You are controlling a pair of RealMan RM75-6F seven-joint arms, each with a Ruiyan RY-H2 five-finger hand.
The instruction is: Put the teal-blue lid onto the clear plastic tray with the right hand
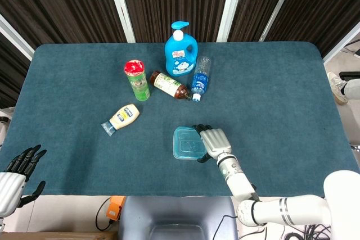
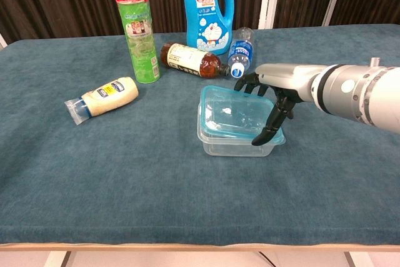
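Two hands are on my screens. My right hand point(image 2: 270, 98) grips the teal-blue lid point(image 2: 237, 112) at its right edge, dark fingers point(image 2: 274, 120) curled down over the rim. My left hand point(image 1: 17, 168) hangs off the worktop's near left corner, fingers spread and holding nothing.

From the chest view the lid is thin translucent plastic, a rounded rectangle with a raised rim. It lies on top of the clear plastic tray point(image 2: 231, 144), a shallow see-through box with rounded corners. The lid sits slightly skewed, its right edge overhanging the tray; I cannot tell whether it is pressed home. Its long axis runs roughly left to right across my chest view, its flat face up.

The worktop point(image 1: 270, 94) is covered in a dark teal, felt-like cloth. Beyond the tray a tall blue detergent bottle point(image 1: 180, 50) stands upright, and so does a green cylindrical can point(image 1: 136, 80) with a red cap. A brown bottle point(image 1: 169, 85) and a small water bottle point(image 1: 200, 77) lie on their sides near them. A cream squeeze bottle point(image 1: 122, 118) lies further left.
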